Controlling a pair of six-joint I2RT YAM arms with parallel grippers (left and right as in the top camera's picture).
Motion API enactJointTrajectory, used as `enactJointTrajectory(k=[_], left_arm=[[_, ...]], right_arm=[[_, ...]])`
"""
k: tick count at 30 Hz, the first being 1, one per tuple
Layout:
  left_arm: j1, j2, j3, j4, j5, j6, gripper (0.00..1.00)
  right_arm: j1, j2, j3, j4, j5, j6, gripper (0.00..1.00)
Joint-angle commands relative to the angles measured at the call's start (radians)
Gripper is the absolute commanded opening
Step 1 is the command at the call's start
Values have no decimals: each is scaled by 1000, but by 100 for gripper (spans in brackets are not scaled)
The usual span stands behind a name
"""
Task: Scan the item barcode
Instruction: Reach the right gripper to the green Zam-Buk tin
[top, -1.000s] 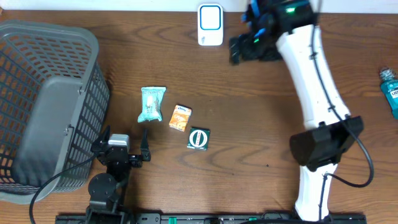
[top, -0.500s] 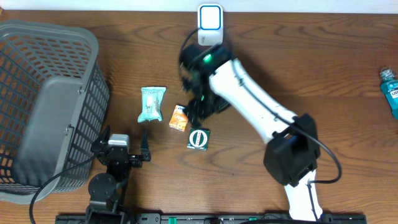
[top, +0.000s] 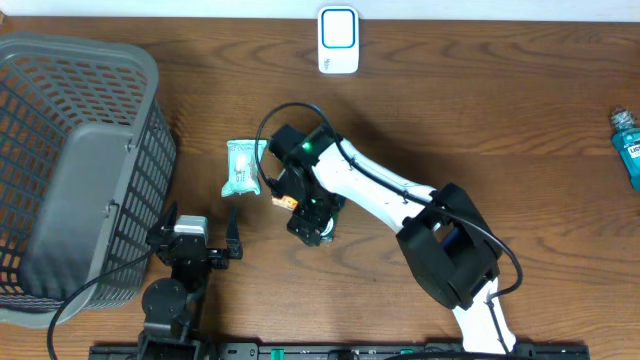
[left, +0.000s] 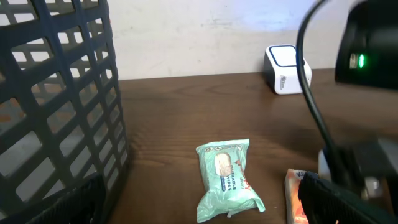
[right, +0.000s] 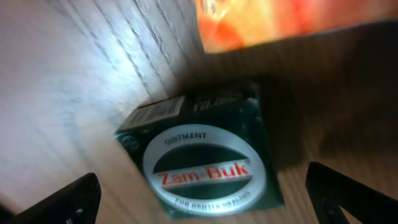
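Poising the right gripper directly over the green Zam-Buk ointment box, jaws spread as wide as they go, straddling the box and clamping nothing. Finding that box well below the white scanner on the wooden table, lying lid-up, with the orange packet just beside it on the scanner-ward side. Parking the left gripper farther yet from the scanner, off toward the grey basket, jaws equally wide and holding nothing.

Judging the step as lining up for the pick, ahead of carrying the box up to the scanner. Risking a double grab: closing with a finger overlapping the orange packet and pinching or dragging it along. Risking a slip too, squeezing a low, flat box from above and catching only its top edge. Risking a failed read at the scanner, presenting the printed lid rather than the barcode face; not making out any barcode, only a pale label strip on one side, too blurred for reading. Risking a nudge to the green wipes packet, lying close beside the arm.
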Motion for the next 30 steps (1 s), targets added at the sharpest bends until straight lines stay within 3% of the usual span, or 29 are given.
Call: enactJointTrajectory(k=[1, 4, 8, 14, 17, 22, 26, 30], left_arm=[[2, -2, -21, -36, -13, -5, 98], [2, -2, -21, -36, -13, -5, 98], [2, -2, -21, -36, -13, -5, 98], [2, -2, -21, -36, -13, -5, 97], [2, -2, -21, -36, -13, -5, 98], [2, -2, -21, -36, -13, -5, 98], [2, -2, -21, -36, -13, -5, 98], [2, -2, -21, -36, -13, -5, 98]], right_arm=[[0, 8, -71, 38, -11, -22, 99], [0, 8, -116, 67, -11, -21, 99], [-4, 8, -139, 85, -2, -3, 77], [-29, 8, -138, 69, 80, -4, 70], [-47, 8, -137, 52, 171, -58, 70], [-92, 3, -89, -13, 323, -18, 68], [-124, -16, 15, -96, 216, 59, 74], [-134, -37, 121, -137, 22, 237, 75]])
